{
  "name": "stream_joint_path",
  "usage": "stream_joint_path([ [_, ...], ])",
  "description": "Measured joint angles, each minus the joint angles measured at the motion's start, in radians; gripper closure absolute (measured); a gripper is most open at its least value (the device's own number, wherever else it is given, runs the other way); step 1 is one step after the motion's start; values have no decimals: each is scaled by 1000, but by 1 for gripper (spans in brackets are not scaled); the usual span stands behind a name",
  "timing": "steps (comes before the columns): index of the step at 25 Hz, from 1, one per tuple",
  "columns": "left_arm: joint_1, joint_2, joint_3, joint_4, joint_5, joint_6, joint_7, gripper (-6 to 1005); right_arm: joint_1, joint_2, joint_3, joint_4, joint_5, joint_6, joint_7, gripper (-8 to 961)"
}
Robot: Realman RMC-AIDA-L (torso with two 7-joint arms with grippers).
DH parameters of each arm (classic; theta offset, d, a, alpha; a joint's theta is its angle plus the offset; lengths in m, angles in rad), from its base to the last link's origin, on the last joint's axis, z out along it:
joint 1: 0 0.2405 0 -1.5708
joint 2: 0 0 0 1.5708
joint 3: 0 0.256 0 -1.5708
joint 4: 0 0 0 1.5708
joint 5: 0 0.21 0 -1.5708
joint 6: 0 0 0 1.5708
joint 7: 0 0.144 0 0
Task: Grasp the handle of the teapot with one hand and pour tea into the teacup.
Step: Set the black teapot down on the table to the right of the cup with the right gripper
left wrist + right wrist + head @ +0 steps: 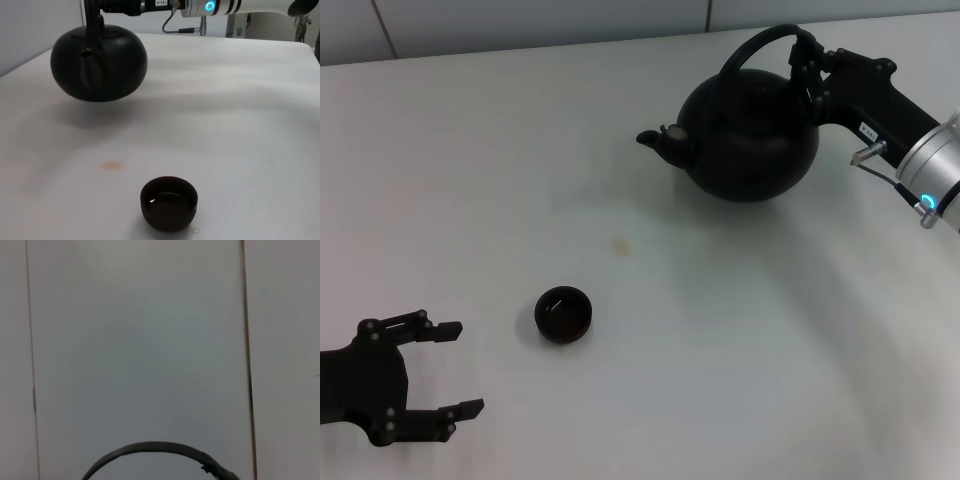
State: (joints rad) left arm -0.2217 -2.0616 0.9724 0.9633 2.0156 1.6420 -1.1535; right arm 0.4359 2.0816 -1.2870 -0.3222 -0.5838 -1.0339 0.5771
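Teapot (750,140) hangs clear of the table (720,330), lifted — my right gripper (804,62) fingers are clenched on its handle (760,45), spout toward the teacup (563,314). Beside the teacup my left gripper (452,368) rests, fingers spread. I can't read the arm's small label.

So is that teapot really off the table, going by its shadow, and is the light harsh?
Left wrist view: a soft shadow lies apart beneath the teapot, so it looks lifted. Head view: lighting is even, with diffuse shadows by the teapot and teacup. Right wrist view: mostly blank wall.
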Motion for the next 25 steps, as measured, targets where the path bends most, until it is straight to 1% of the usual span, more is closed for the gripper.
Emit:
stream_joint_path([
  [6,-4,0,2,0,-1,1,0,137,15,0,-7,2,-7,64,0,873],
  [25,-5,-3,1,0,-1,-4,0,136,39,0,-9,8,-11,128,-12,874],
])
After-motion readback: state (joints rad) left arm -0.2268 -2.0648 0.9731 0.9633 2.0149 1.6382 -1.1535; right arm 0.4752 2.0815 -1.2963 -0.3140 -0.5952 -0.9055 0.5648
